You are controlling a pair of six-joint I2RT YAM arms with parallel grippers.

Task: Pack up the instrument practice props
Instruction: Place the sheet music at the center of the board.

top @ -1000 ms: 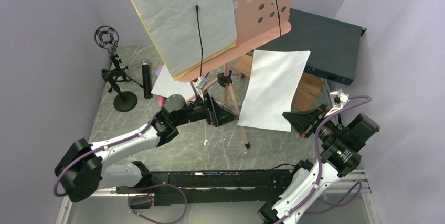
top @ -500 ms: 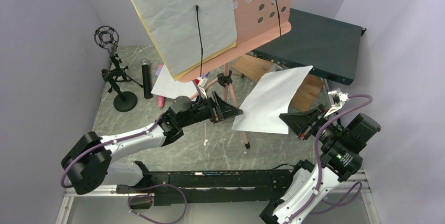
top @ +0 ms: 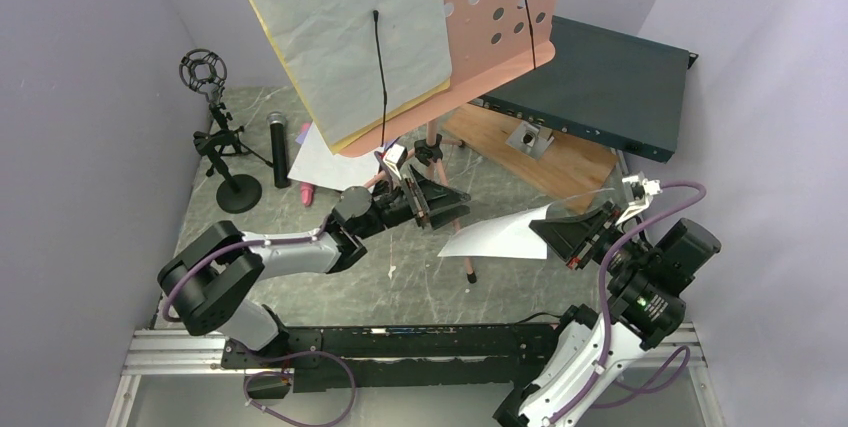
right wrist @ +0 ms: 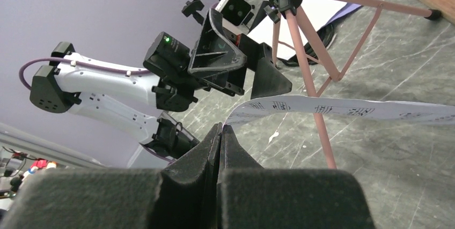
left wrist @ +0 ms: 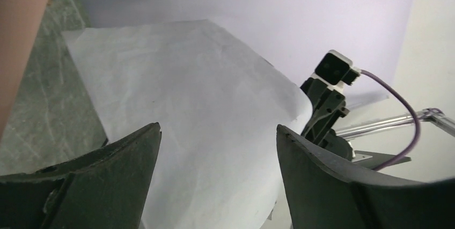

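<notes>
The right tool (top: 545,229) was clamped shut on one edge of a white sheet (top: 490,239). It held the sheet hanging steeply down toward the table (top: 330,287), just beside the stand's near leg (top: 469,269). The left tool (top: 450,205) stood open at the paper's free edge with its jaws aimed along the sheet. Whether the edge already lay between its fingers (left wrist: 107,175) could not be told.

This looked like a handover, or a two-tool hold for folding. To do it well, the left tool would need the margin fully between its pads and a square closing on it. The right tool should keep its grip until that hold was sure. The two tools ought to keep the paper lightly taut, without tugging or creasing it, and clear of the leg.

Farther out, the stand (top: 465,52) stood upright at the back with pages (top: 340,27) on it. A black mic (top: 278,150) and a holder (top: 213,137) stood at the left, so most of the packing seemed undone.
</notes>
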